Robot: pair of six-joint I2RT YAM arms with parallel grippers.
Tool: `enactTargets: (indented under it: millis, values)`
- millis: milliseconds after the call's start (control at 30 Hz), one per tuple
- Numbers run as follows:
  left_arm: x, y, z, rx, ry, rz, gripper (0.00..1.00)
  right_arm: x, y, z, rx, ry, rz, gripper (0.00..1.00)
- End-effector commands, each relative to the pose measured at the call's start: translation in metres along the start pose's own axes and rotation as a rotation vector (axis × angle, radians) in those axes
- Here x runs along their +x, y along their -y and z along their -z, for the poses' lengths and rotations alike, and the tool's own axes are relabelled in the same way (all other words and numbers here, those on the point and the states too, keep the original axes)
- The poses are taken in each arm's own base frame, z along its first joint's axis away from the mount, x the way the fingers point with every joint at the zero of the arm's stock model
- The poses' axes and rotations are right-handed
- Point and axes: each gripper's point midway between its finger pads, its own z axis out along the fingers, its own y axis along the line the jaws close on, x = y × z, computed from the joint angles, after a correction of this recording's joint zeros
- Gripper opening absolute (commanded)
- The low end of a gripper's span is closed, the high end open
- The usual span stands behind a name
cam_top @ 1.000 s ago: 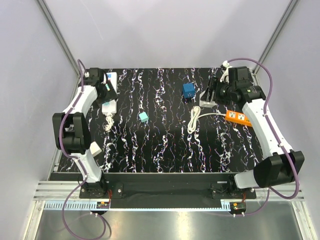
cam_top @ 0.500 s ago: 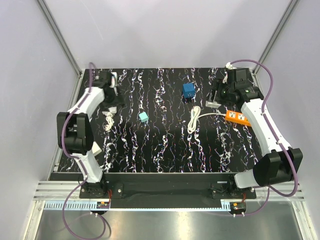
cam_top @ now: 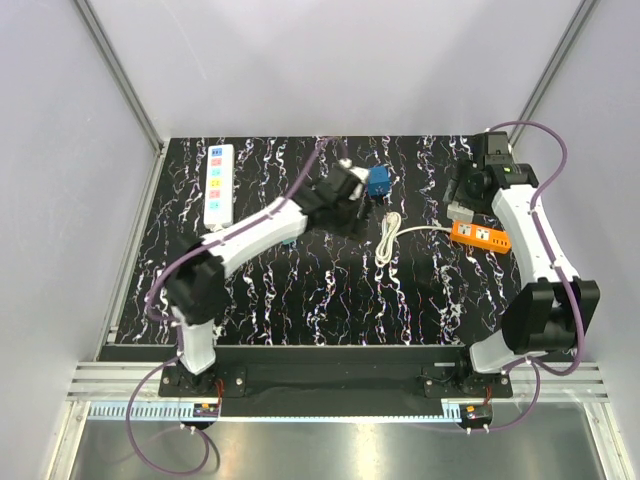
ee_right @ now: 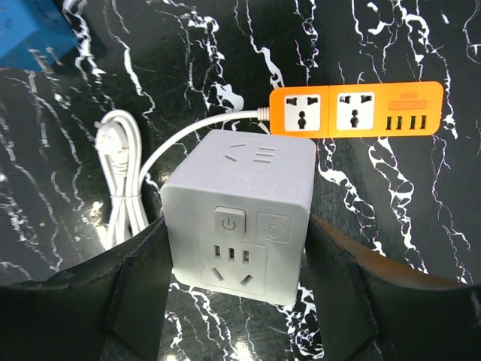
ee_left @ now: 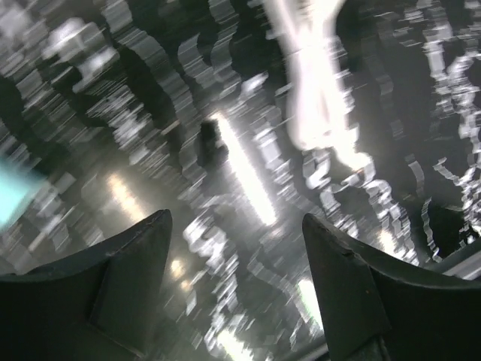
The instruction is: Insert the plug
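Note:
My right gripper is shut on a white cube socket and holds it just behind the orange power strip, which also shows in the top view. The strip's white cable is coiled, and its plug lies on the table left of the cube. My left gripper is open and empty over the middle of the table, next to a blue cube. The left wrist view is motion-blurred; its jaws stand apart with only the table between them.
A long white power strip lies at the far left. A small teal block sits partly under my left arm. The blue cube also shows in the right wrist view. The table is black marble-patterned, and grey walls enclose it.
My left arm has swung from the white strip at far left to the table's middle. My right gripper has moved right with the white cube socket.

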Motion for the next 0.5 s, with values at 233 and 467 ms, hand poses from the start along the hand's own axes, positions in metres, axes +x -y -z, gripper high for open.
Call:
enactTargets:
  millis: [233,467]
  values:
    - [-0.03,0.058,-0.104,0.049,0.057,-0.11,0.76,-0.023,-0.004,0.073,-0.099,0.19,-0.07,0.0]
    - [-0.01,0.054,-0.137,0.021,0.011,-0.083,0.76,-0.011,-0.009,0.082,-0.159,0.186,-0.062,0.0]
